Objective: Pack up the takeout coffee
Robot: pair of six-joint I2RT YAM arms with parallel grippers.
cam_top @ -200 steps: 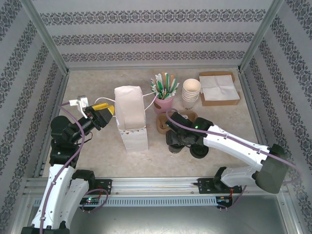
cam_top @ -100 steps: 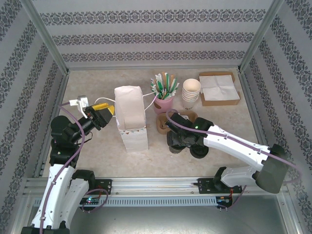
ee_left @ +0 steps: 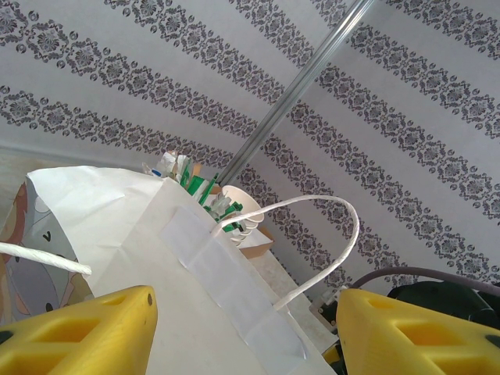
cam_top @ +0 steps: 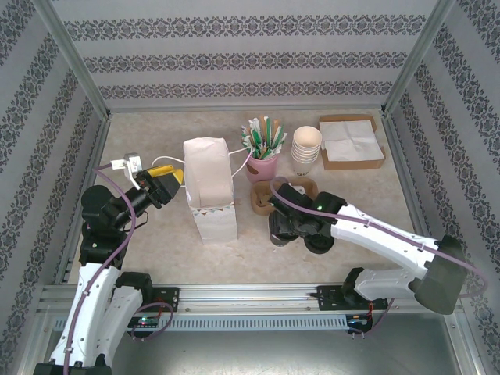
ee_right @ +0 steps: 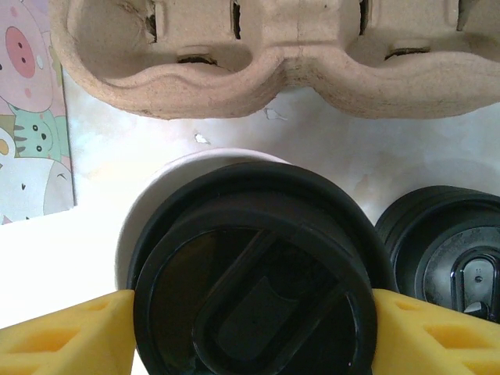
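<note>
The takeout coffee point(ee_right: 250, 289) is a pale cup with a round black lid, seen from above in the right wrist view. My right gripper point(ee_right: 250, 332) is shut on it, with a yellow finger pressed against each side of the lid. From the top view the right gripper point(cam_top: 283, 223) covers the cup, just right of the white paper bag point(cam_top: 209, 183). My left gripper point(cam_top: 172, 178) stands open beside the bag's left side. The bag's open top point(ee_left: 117, 234) and its string handle point(ee_left: 336, 234) show between the left fingers.
A brown pulp cup carrier point(cam_top: 262, 197) lies just behind the coffee. Loose black lids point(ee_right: 453, 250) sit right of it. Further back are a pink cup of straws point(cam_top: 262, 152), stacked cream cups point(cam_top: 306, 147) and a cardboard tray of napkins point(cam_top: 351, 142).
My right arm has shifted slightly to the right, gripper still on the coffee. The left arm and the bag have not moved.
</note>
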